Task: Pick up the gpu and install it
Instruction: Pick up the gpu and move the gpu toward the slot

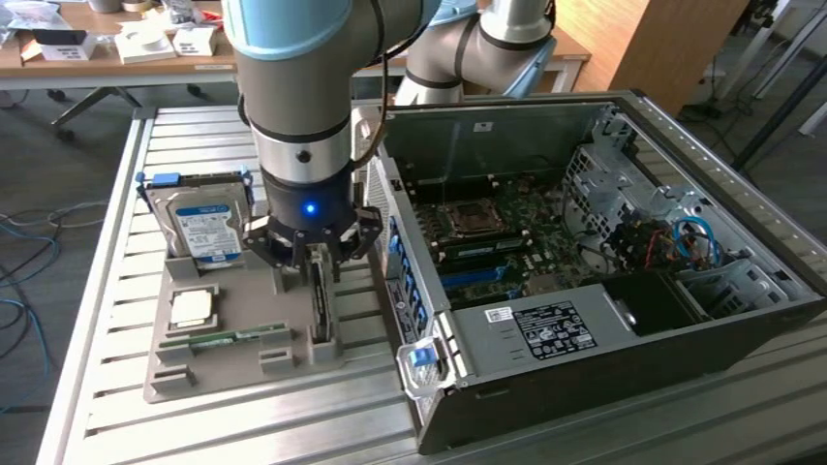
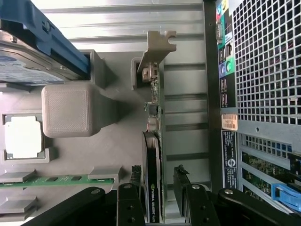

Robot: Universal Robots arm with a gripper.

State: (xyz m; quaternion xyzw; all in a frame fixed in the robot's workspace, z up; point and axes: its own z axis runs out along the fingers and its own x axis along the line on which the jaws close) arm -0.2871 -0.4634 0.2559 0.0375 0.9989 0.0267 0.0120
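Both fingers of my hand [image 2: 158, 175] straddle the gpu [image 2: 151, 155], partly open, gripping nothing.
Stiff, light, fragile, I judge; I'd pinch its flat faces mid-board.

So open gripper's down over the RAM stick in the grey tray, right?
No, it's over the gpu, not the RAM stick. The wrist view shows the open gripper straddling the gpu, on edge in the grey tray.
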